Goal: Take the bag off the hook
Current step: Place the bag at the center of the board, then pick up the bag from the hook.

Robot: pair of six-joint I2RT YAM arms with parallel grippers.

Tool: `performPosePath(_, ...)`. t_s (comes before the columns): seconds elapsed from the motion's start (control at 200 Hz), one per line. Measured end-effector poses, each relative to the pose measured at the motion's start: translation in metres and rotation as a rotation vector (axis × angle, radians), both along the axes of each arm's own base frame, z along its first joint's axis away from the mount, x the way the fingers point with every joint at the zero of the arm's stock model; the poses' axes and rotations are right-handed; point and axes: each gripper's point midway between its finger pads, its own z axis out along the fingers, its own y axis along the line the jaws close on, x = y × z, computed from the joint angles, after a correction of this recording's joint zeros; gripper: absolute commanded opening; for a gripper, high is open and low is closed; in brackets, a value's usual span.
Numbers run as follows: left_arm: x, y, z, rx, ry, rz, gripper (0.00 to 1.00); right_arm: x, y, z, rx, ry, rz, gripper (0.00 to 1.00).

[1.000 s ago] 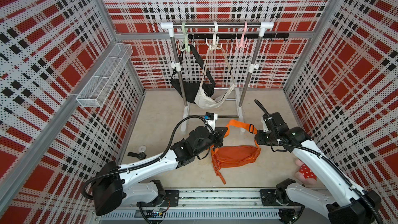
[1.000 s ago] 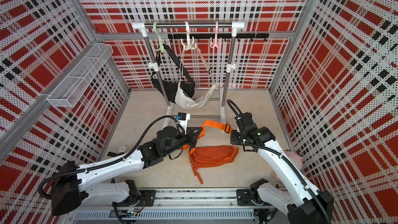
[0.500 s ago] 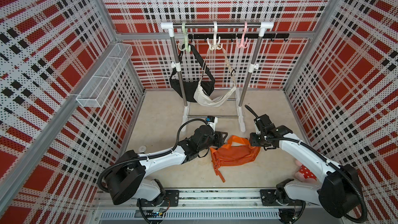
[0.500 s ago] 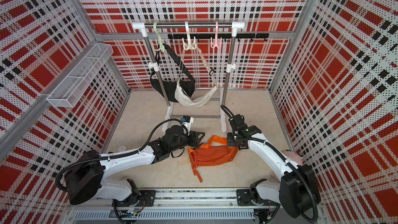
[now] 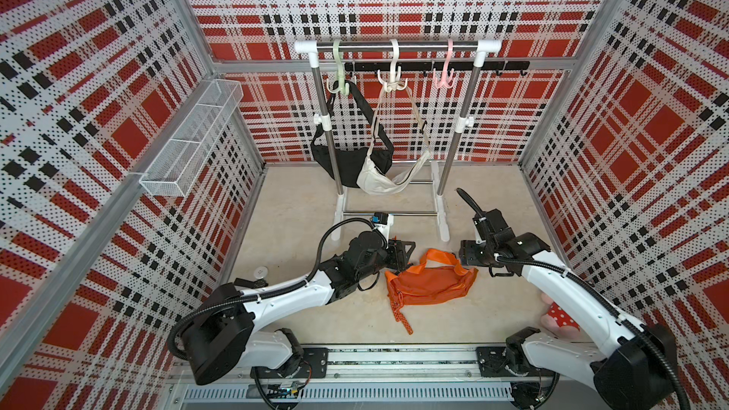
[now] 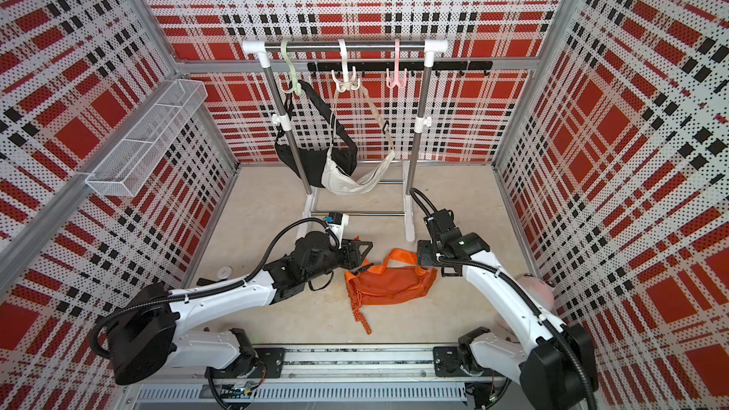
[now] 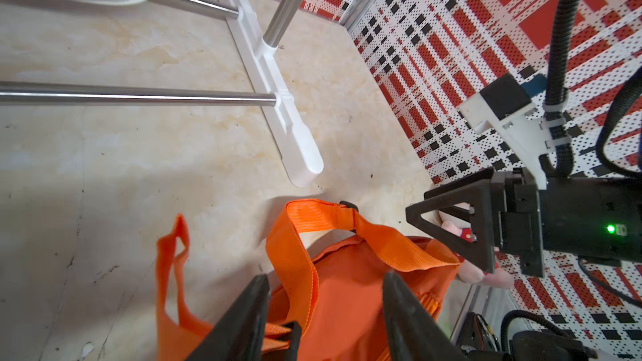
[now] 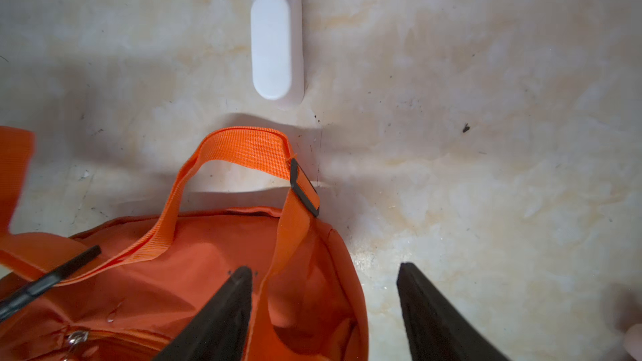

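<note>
The orange bag is lying flat on the floor at lower centre, well apart from the pink hook at upper centre. Both arms are reaching low from either side: the left gripper is straddling the strap with fingers spread, clamping nothing, and the right gripper is gaping wide over the bag's end, empty.

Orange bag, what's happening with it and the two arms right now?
The orange bag is off the rack and lies on the floor in front of it. The left gripper and right gripper sit low at its two ends, jaws open, gripping nothing. The pink hook is bare; a black bag and a white bag hang alongside.
</note>
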Motion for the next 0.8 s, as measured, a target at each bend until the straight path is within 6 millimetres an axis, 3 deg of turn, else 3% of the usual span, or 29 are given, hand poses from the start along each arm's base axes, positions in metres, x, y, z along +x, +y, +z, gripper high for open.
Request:
performPosePath(0.155,0.0,0.004,0.014,-0.019,-0.031,0.014,0.57,0.003,-0.001,0.024,0.012,-0.05,-0.008,0.71)
performPosePath(0.366,-0.005,0.015,0.018,-0.013,-0.044,0.03,0.57,-0.005,0.006,0.033,0.051,-0.058,0.006,0.7)
performPosePath(0.606,-0.021,0.048,-0.007,0.042,-0.009,0.069,0.59,-0.029,0.034,0.041,0.089,-0.052,0.074,0.69)
performPosePath(0.802,-0.009,0.062,0.012,0.02,-0.04,0.128,0.57,-0.018,0.062,0.082,0.136,-0.133,0.111,0.68)
